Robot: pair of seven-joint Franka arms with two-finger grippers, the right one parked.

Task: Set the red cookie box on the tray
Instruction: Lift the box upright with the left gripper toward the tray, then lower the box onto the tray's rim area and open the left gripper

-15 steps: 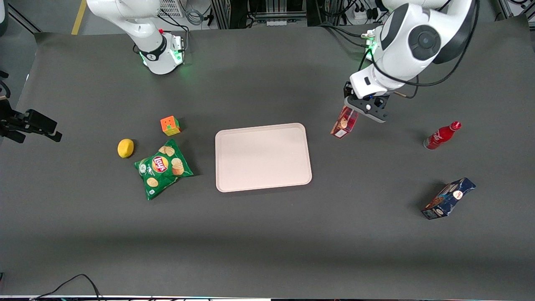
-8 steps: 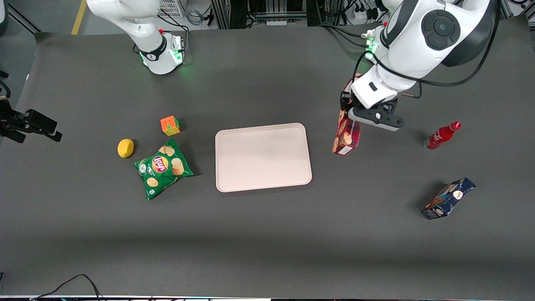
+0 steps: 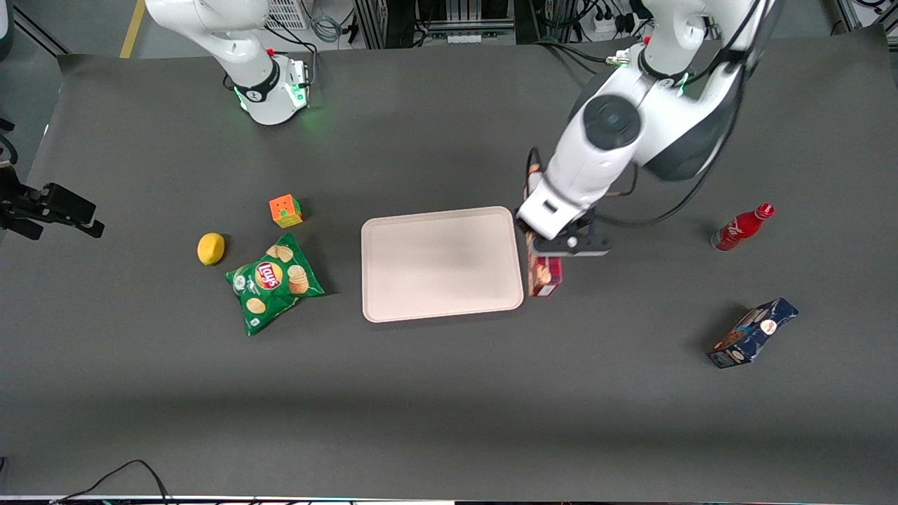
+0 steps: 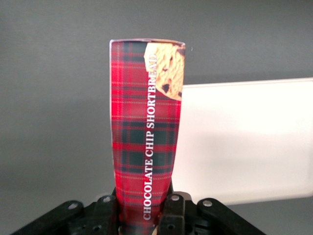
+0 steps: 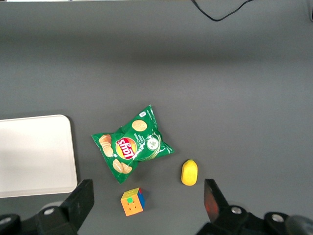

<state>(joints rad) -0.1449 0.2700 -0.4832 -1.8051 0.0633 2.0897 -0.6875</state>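
Observation:
My left gripper [image 3: 554, 247] is shut on the red cookie box [image 3: 544, 275], a long slim dark-red plaid carton that hangs lifted above the table, just beside the pale pink tray [image 3: 442, 263] at its edge toward the working arm. In the left wrist view the red cookie box [image 4: 145, 132] stands out from between the black fingers [image 4: 172, 208], lettered "CHOCOLATE CHIP SHORTBREAD", with the tray [image 4: 244, 142] right beside it. The arm's wrist hides the box's upper part in the front view.
A red soda bottle [image 3: 742, 227] and a dark blue snack box [image 3: 753, 333] lie toward the working arm's end. A green chip bag [image 3: 273, 283], a yellow lemon [image 3: 210, 248] and a colour cube [image 3: 285, 210] lie toward the parked arm's end.
The left arm has carried the cookie box sideways toward the tray and nearer the front camera. The box now hangs at the tray's edge instead of well apart from it.

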